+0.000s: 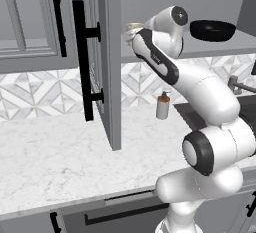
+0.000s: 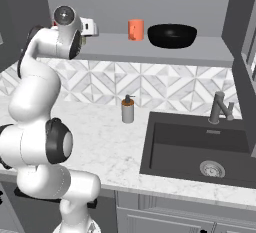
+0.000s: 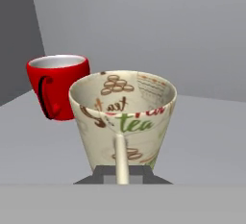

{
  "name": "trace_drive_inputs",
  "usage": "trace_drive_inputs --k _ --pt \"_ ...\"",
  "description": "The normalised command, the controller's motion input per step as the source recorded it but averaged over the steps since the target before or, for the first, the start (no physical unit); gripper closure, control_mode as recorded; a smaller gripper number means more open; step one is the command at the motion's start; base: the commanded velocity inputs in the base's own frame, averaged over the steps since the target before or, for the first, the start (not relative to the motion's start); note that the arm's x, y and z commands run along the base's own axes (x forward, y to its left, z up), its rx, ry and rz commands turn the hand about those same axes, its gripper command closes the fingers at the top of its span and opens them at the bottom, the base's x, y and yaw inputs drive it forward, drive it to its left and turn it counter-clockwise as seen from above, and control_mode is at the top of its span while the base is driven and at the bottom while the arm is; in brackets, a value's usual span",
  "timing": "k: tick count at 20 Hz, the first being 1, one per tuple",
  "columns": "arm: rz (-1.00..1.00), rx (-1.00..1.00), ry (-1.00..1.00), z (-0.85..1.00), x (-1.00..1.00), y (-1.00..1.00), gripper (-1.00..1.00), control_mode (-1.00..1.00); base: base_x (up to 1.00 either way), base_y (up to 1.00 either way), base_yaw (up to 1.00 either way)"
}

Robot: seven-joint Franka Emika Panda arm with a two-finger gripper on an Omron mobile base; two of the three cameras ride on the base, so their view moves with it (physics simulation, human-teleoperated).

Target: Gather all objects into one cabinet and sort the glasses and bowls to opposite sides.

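In the hand view, a beige mug (image 3: 122, 117) with "tea" print stands close in front, its thin handle running down between my gripper (image 3: 122, 176) fingertips, which are shut on it. A glossy red mug (image 3: 57, 86) sits just behind it to the left on the grey cabinet shelf (image 3: 206, 136). From the right base view, my gripper (image 2: 89, 27) is at the shelf's left end, with an orange cup (image 2: 135, 29) and a wide black bowl (image 2: 172, 35) further right. The left base view shows the beige mug (image 1: 134, 27) behind my wrist and the black bowl (image 1: 212, 30).
The open cabinet door (image 1: 109, 62) with its black bar handle (image 1: 81, 59) hangs just left of my arm. A white soap dispenser (image 2: 128, 110) stands on the marble counter (image 1: 50, 162). A dark sink (image 2: 200, 147) and faucet (image 2: 220, 108) lie to the right.
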Motion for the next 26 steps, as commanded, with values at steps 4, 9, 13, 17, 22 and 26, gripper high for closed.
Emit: trace_drive_inputs --k 4,9,13,17,22,26 --pt "0.02 0.0 0.0 0.0 0.0 0.36 1.0 -1.0 0.0 0.0 0.0" --pt "0.01 0.0 0.0 0.0 0.0 0.36 1.0 -1.0 0.0 0.0 0.0" --pt "0.01 0.0 0.0 0.0 0.0 0.35 1.0 -1.0 0.0 0.0 0.0" --pt "0.01 0.0 0.0 0.0 0.0 0.35 1.0 -1.0 0.0 0.0 0.0" --pt "0.0 0.0 0.0 0.0 0.0 0.35 1.0 -1.0 0.0 0.0 0.0" --pt "0.01 0.0 0.0 0.0 0.0 0.3 1.0 -1.0 0.0 0.0 0.0"
